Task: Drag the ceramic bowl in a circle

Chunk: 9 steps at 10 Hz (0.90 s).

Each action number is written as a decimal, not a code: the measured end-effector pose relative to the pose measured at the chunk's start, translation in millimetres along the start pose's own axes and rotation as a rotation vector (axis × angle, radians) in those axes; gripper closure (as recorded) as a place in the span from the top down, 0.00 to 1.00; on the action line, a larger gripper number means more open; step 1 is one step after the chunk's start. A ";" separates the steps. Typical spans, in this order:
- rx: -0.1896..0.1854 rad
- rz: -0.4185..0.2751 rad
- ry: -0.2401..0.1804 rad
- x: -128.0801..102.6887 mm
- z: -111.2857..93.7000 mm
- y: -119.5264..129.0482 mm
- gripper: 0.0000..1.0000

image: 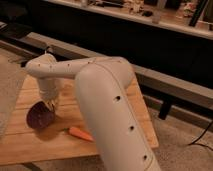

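Claw: the claw (50,103) is seen at the end of the white arm (102,95), low over the left part of the bench (30,145); its fingers are drawn together, narrow, and appear pinched on the bowl's rim, though the contact itself is partly hidden by the wrist.
Bowl: the bowl (40,114) is held in the air over the left half of the bench, tilted up so that its dark face is turned toward the camera.
Key relation: the bowl lies just below and to the camera-left of the claw, touching it at the upper right of the rim.
Carrot: a carrot (80,133) lies on the bench near the bowl, on its right, toward the front edge.
Judgement: the bowl is taken to be carried through the air, not dragged; a circular path would be kept short of the carrot.
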 end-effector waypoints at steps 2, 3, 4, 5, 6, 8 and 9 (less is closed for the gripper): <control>0.034 0.045 0.021 18.2 3.1 -34.7 0.00; 0.050 0.079 0.023 23.6 1.9 -55.6 0.00; 0.064 0.110 0.023 27.1 -0.3 -74.0 0.00; 0.076 0.144 0.017 27.8 -5.1 -91.9 0.00; 0.085 0.167 0.009 26.5 -9.4 -104.5 0.00; 0.099 0.213 -0.022 10.8 -24.1 -125.1 0.00; 0.101 0.223 -0.034 1.1 -28.4 -127.1 0.00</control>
